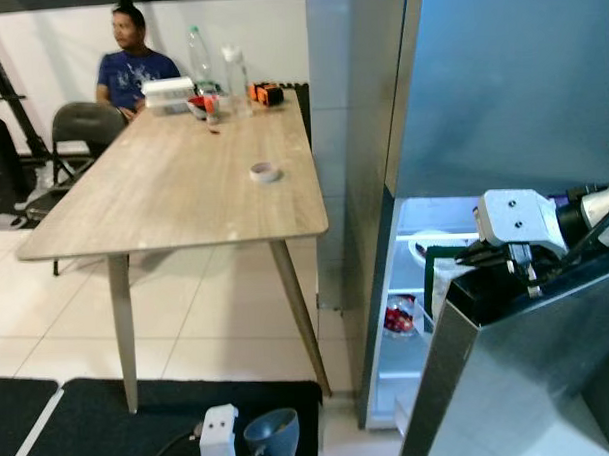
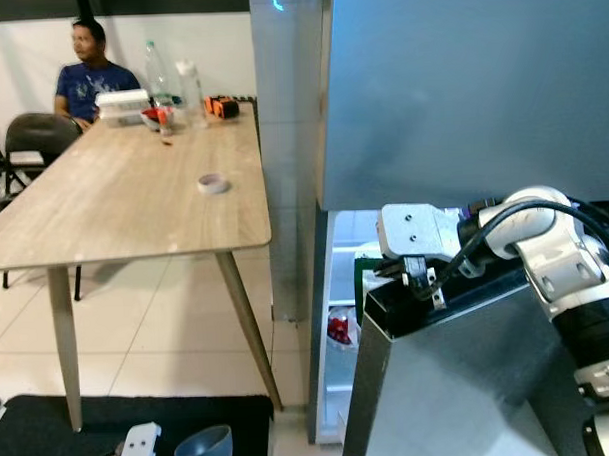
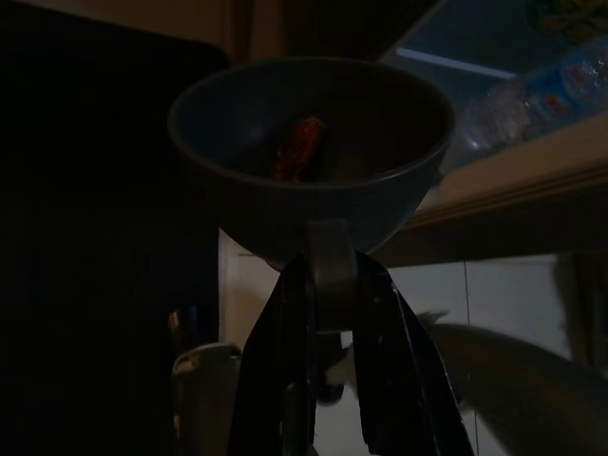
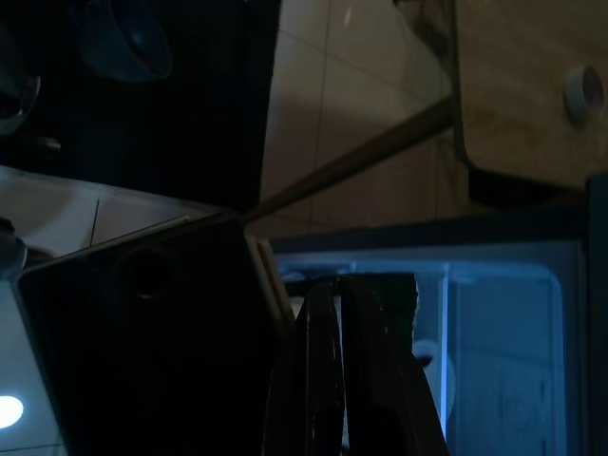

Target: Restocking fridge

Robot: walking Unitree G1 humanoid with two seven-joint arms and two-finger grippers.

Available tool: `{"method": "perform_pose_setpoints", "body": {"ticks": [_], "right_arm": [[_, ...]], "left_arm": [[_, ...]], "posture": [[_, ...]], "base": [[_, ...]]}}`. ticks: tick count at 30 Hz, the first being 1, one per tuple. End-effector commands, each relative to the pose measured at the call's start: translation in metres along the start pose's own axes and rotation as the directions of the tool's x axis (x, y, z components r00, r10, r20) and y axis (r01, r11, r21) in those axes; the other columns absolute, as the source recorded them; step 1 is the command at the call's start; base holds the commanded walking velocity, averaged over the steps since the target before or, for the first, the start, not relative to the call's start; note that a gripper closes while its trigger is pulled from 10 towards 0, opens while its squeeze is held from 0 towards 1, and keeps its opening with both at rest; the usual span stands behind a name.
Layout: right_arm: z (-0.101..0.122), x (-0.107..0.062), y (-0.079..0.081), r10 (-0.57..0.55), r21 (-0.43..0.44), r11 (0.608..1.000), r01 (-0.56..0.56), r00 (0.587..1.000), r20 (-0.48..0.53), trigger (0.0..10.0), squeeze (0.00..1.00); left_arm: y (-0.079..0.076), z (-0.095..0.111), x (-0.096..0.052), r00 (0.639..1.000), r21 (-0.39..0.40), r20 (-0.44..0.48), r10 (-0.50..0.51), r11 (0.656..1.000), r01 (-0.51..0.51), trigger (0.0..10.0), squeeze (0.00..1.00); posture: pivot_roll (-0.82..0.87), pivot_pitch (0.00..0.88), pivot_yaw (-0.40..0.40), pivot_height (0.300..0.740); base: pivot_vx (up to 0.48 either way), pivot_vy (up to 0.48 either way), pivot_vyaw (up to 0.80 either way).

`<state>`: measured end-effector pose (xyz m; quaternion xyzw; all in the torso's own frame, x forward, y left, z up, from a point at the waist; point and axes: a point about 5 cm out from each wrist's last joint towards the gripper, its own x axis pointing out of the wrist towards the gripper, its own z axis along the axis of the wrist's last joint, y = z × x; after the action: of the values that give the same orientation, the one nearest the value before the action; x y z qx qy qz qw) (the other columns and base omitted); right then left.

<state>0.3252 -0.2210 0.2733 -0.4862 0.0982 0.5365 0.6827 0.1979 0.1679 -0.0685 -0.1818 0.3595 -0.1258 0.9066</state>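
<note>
Right gripper [image 2: 423, 276] fingers pressed together atop open fridge door [image 2: 470, 382]. Left gripper [image 3: 328, 285] pinching bowl [image 3: 309, 157] handle, near left.

The right arm [image 2: 556, 269] is silver-white with black cables, a screwed wrist block, and black-fingered claw [image 2: 423, 280].

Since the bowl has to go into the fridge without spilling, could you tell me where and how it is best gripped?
Probably at the handle. The blue bowl sits upright with its open mouth upward and something reddish inside, so pinching the handle, one finger on either side of it, keeps it level. The left gripper already holds it by the handle, low beside the open fridge.
</note>
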Motion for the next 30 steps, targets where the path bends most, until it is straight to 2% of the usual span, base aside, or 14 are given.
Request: {"method": "perform_pose_setpoints", "body": {"ticks": [1,6,12,19,22,30], "right_arm": [[0.0,0.001,0.001,0.009,0.001,1.0,-0.009,1.0,0.002,10.0,0.0],[0.001,0.001,0.001,0.013,-0.001,1.0,-0.013,1.0,0.006,10.0,0.0],[-0.007,-0.002,0.001,0.021,0.004,1.0,-0.021,0.999,-0.047,10.0,0.0],[-0.021,-0.01,0.004,0.041,0.043,0.998,-0.035,0.987,-0.154,10.0,0.0],[-0.032,-0.016,0.004,0.033,0.07,0.997,-0.017,0.972,-0.232,10.0,0.0],[-0.05,-0.028,0.005,0.02,0.12,0.993,0.022,0.938,-0.345,10.0,0.0]], "left_arm": [[-0.001,-0.002,0.0,1.0,-0.001,-0.011,-0.002,1.0,0.002,10.0,0.0],[-0.002,-0.002,0.001,1.0,-0.002,-0.011,-0.004,1.0,0.004,10.0,0.0],[-0.002,-0.002,0.001,1.0,-0.003,-0.01,-0.006,1.0,0.006,10.0,0.0],[-0.003,-0.003,0.001,1.0,-0.007,-0.009,-0.007,1.0,0.007,10.0,0.0],[-0.003,-0.003,0.001,1.0,-0.008,-0.009,-0.008,1.0,0.008,10.0,0.0],[-0.002,-0.002,0.001,1.0,0.011,-0.014,0.012,1.0,-0.012,10.0,0.0]], "posture": [[-0.1,0.0,-0.012,0.74],[-0.1,0.0,-0.011,0.74],[-0.1,0.0,-0.011,0.74],[-0.1,0.0,-0.011,0.74],[-0.1,0.0,-0.011,0.74],[-0.11,0.0,-0.014,0.74]], "base": [[-0.277,0.0,0.0],[-0.277,0.0,0.0],[-0.274,0.0,0.0],[-0.276,0.0,0.0],[-0.276,0.0,0.0],[-0.204,0.0,0.0]]}}
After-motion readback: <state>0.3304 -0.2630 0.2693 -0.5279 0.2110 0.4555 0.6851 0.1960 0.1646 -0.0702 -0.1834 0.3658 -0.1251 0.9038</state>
